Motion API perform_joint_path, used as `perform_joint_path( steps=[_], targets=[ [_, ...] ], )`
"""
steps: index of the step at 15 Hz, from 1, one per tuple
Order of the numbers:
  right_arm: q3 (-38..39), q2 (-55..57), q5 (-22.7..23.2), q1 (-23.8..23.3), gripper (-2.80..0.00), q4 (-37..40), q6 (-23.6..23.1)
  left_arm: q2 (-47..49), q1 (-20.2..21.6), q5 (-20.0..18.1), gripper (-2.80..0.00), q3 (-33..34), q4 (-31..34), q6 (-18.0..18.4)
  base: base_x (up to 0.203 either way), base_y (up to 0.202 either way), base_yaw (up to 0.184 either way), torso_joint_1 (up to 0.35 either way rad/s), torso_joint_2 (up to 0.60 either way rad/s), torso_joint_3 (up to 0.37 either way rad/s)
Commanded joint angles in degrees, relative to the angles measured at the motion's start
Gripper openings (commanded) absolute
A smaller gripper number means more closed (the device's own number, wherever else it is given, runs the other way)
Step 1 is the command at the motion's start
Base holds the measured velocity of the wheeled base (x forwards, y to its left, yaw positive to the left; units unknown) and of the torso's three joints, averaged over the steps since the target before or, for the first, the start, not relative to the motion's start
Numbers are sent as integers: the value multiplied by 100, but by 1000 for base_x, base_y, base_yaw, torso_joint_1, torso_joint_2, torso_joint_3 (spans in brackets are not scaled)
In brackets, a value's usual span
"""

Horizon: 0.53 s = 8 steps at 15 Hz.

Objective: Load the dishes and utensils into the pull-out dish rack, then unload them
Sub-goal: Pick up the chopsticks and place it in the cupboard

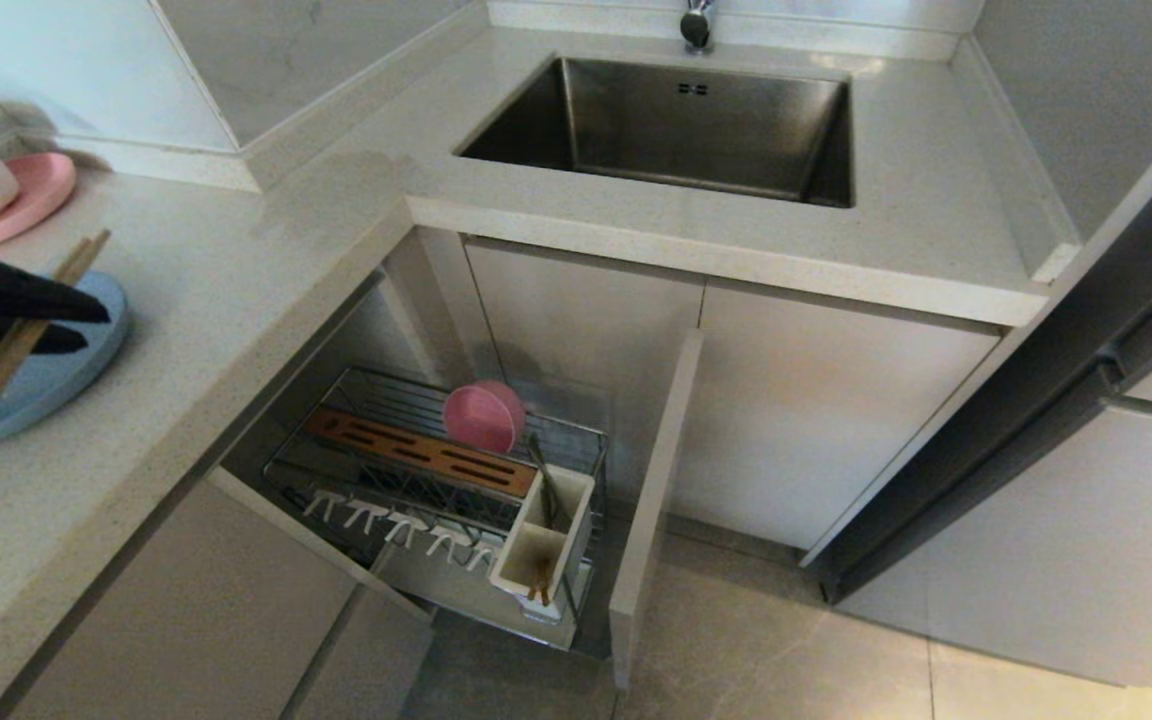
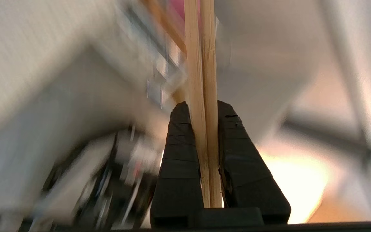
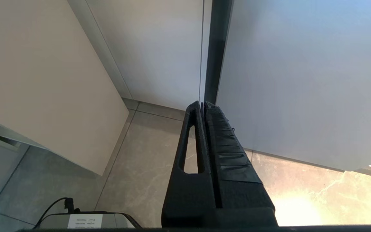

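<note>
- Your pink bowl stands on edge at the back of the pull-out dish rack, just behind the brown slotted strip.
- The rack itself is drawn out of the cabinet, low before you; its white prongs along the front are bare.
- You'll see the silver utensil leaning upright in the white utensil box at the rack's right end.
- Your chopsticks are pinched side by side in the left gripper's jaws, slanting over the blue plate.
- That plate lies flat on the tabletop at your left.
</note>
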<state>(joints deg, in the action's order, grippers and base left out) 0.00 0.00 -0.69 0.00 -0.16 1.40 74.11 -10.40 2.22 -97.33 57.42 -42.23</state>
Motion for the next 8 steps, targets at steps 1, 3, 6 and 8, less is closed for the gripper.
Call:
perform_joint_path(
  steps=[1,3,6,8],
  targets=[
    [0,9,-2,0,-280,-2,0,-158,-515,-45,-280,26,463,-33,0,0,0,0,0,0],
    [0,2,-2,0,-280,-2,0,-163,-985,-383,-280,76,1051,-18,0,0,0,0,0,0],
    [0,3,-2,0,-280,-2,0,-63,-1192,-1043,-280,146,1500,12,0,0,0,0,0,0],
    [0,0,-2,0,-280,-2,0,242,-1210,-1223,-280,192,1858,111,0,0,0,0,0,0]
  ],
)
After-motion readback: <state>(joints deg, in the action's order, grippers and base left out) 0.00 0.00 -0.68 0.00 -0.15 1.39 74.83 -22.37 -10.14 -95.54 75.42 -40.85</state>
